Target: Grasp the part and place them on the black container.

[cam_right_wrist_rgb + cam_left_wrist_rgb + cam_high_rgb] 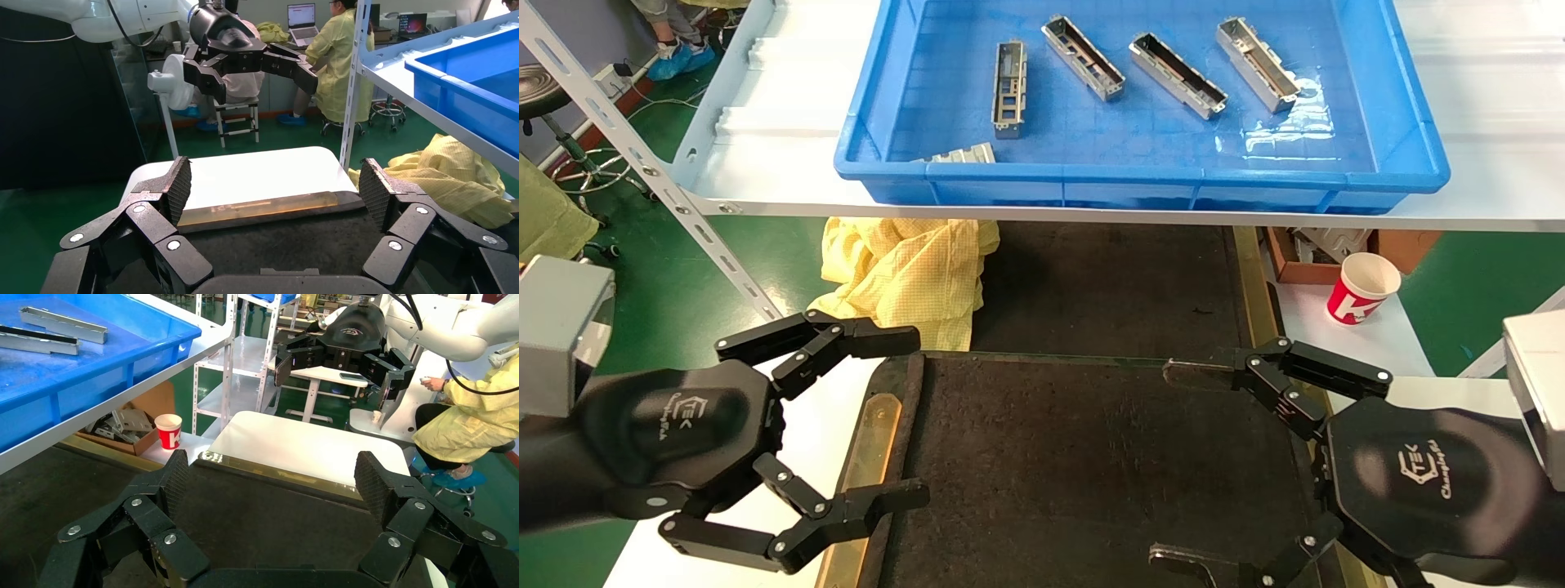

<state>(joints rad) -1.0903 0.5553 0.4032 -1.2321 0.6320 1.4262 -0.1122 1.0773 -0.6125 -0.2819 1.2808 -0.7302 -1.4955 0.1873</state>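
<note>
Several silver-grey parts lie in the blue crate (1140, 175) on the shelf; one part (1009, 88) lies at the left of the row, another (1178, 75) near the middle. Two show in the left wrist view (61, 324). The black container (1091, 457) lies flat below, with brass strips along its sides, and nothing on it. My left gripper (918, 416) is open and empty over its left edge (272, 478). My right gripper (1164, 465) is open and empty over its right edge (275, 184). Both are well below the crate.
A yellow cloth (911, 269) lies under the shelf at the left. A red paper cup (1361, 287) and a cardboard box (1295, 261) stand at the right. A slanted shelf post (641, 155) runs down the left. White table tops flank the container.
</note>
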